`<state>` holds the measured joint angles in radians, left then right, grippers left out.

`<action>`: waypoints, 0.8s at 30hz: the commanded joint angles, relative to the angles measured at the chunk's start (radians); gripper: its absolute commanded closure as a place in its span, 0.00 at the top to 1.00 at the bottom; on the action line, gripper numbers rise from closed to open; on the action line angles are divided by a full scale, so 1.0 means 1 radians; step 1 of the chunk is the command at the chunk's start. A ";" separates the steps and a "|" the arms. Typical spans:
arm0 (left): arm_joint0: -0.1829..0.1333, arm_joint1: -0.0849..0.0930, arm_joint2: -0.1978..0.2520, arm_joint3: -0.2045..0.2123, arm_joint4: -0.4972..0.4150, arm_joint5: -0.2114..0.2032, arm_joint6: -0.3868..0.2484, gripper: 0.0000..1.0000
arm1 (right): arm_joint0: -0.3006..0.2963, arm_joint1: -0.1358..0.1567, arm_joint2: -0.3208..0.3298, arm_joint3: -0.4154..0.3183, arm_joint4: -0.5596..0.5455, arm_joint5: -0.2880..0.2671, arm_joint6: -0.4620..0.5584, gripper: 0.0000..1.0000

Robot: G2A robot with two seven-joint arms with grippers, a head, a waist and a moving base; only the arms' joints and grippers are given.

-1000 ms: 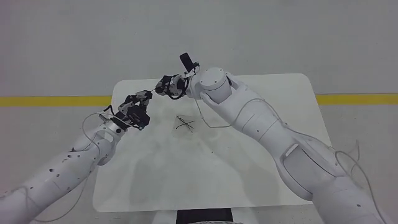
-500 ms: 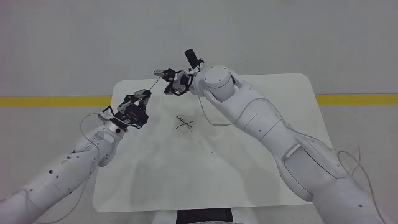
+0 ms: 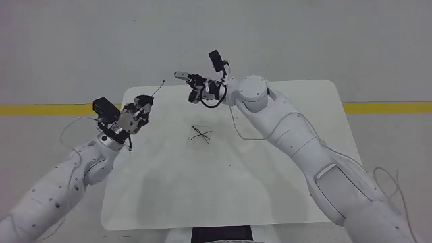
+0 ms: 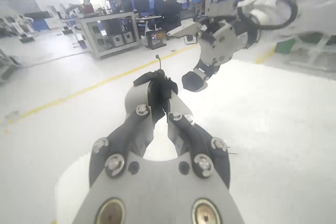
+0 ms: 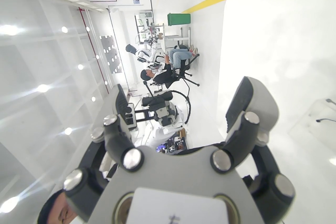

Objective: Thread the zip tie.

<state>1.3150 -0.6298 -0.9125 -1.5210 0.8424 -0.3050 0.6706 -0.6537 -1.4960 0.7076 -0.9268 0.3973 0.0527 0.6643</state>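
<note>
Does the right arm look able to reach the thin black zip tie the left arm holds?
Likely yes: the open right end effector is near the thin black zip tie, nothing between.

A: How many desks do you count?
B: One desk (image 3: pixel 283 175).
A: And the claws?
B: Two. The left claw (image 3: pixel 142 101) and the right claw (image 3: pixel 189 84).
A: How many zip ties?
B: One zip tie (image 3: pixel 156 90) sits in the left claw. There are also loose ties (image 3: pixel 200 133) lying crossed on the desk. I count at least two, but the exact number I cannot tell.
</note>
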 commanded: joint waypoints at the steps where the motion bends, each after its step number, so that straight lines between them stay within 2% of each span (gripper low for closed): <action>1: 0.016 0.002 -0.003 -0.015 -0.044 -0.035 -0.003 0.00 | -0.001 0.000 -0.001 -0.001 -0.004 -0.010 0.006 1.00; 9: 0.017 0.002 -0.002 -0.017 -0.049 -0.035 -0.006 0.00 | -0.001 0.000 -0.001 -0.001 -0.004 -0.010 0.006 1.00; 11: 0.018 -0.003 0.002 -0.030 -0.104 -0.035 -0.039 0.00 | -0.016 0.002 0.004 -0.004 -0.007 -0.015 -0.003 1.00; 12: 0.019 -0.003 0.006 -0.037 -0.144 -0.035 -0.064 0.00 | -0.024 0.005 0.012 -0.006 -0.003 -0.023 0.009 1.00; 14: 0.029 0.001 0.018 -0.062 -0.285 -0.035 -0.134 0.00 | -0.045 0.013 0.040 -0.002 0.034 -0.068 0.081 1.00; 17: 0.034 0.020 0.017 -0.102 -0.460 -0.035 -0.246 0.00 | -0.058 0.022 0.065 0.019 0.057 -0.120 0.183 1.00; 20: 0.041 0.042 0.005 -0.162 -0.631 -0.035 -0.356 0.00 | -0.063 0.022 0.077 0.043 0.092 -0.149 0.269 1.00; 24: 0.059 0.061 -0.033 -0.221 -0.848 -0.035 -0.502 0.00 | -0.052 0.009 0.070 0.083 0.128 -0.173 0.325 1.00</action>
<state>1.3683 -0.5724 -0.9341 -1.7290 0.0688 -0.3400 0.2170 -0.7096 -1.4826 0.7806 -0.8543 0.5181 -0.1148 0.9801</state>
